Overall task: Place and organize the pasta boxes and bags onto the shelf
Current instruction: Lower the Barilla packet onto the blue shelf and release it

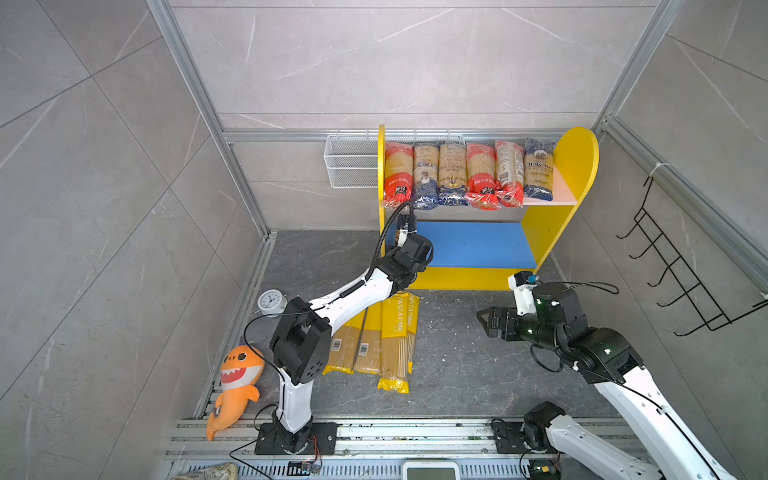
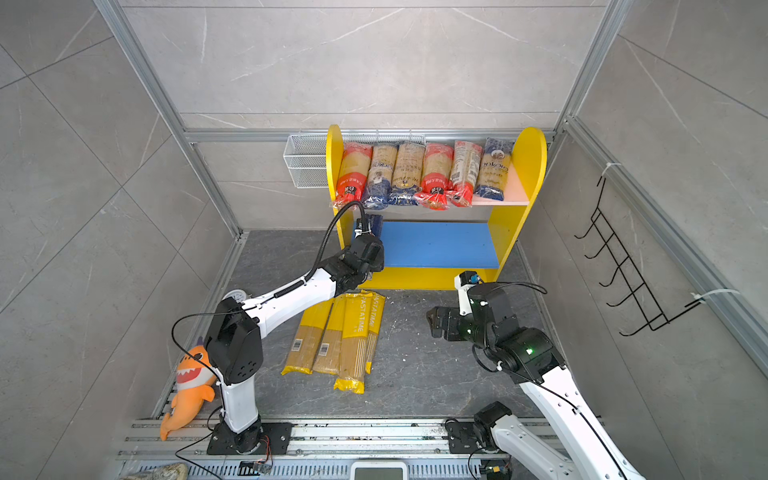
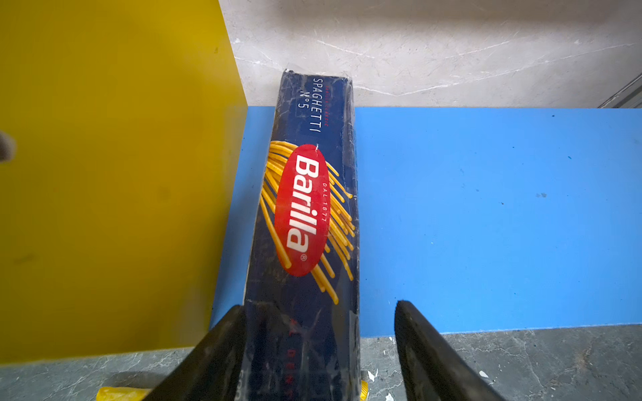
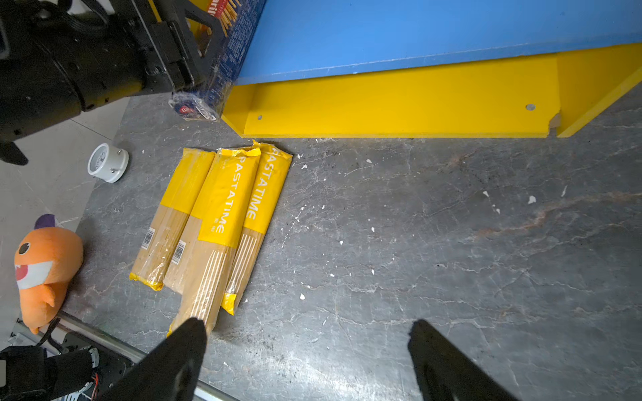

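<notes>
The dark-blue Barilla box [image 3: 305,208] lies lengthwise on the shelf's blue lower board [image 1: 478,245], near the left yellow side panel [image 3: 104,173]. Its near end [image 4: 194,104] overhangs the board's front edge. My left gripper [image 3: 319,305] is open around that end: one finger touches the box and the other stands apart from it. Several red-ended and blue-ended bags [image 1: 453,174] lie side by side on the pink upper board [image 1: 561,187]. Several yellow-ended packs [image 1: 382,340] [image 4: 215,222] lie on the floor before the shelf. My right gripper [image 4: 307,322] [image 1: 488,318] hangs open and empty over bare floor.
A white wire basket [image 1: 351,162] hangs on the back wall left of the shelf. A black hook rack [image 1: 681,270] is on the right wall. An orange shark plush [image 1: 237,382] and a small alarm clock [image 1: 271,301] sit at the left edge of the floor.
</notes>
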`<state>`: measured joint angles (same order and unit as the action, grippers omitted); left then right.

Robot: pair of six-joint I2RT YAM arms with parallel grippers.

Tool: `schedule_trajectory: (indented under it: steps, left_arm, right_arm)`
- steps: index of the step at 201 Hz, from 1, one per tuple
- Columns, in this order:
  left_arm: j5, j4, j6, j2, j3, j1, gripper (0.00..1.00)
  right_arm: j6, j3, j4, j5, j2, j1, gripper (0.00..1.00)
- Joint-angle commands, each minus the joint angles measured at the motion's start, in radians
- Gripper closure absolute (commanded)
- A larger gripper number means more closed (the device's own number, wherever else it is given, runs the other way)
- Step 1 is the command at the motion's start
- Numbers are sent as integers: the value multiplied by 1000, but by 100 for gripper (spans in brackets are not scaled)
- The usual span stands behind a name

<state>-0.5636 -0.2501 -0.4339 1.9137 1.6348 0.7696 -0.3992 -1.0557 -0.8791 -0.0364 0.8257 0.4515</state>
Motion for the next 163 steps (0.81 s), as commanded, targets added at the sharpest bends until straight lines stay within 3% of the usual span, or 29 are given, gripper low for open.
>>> schedule_trajectory:
  steps: [1, 85, 128, 163]
  left_arm:
    - [26, 47, -2, -73, -22, -5, 30]
    - [117, 52, -12, -165, -152, 69, 26]
    - [96, 53, -13, -292, -265, 110, 14]
    - [120, 31, -23, -428, -384, 128, 14]
  right_arm:
    - [-3, -35, -24, 15, 8, 6, 5]
    - [-28, -26, -49, 14, 24, 5, 5]
    - [-50, -23, -61, 26, 33, 5, 5]
    - [-89, -6, -46, -10, 36, 5, 5]
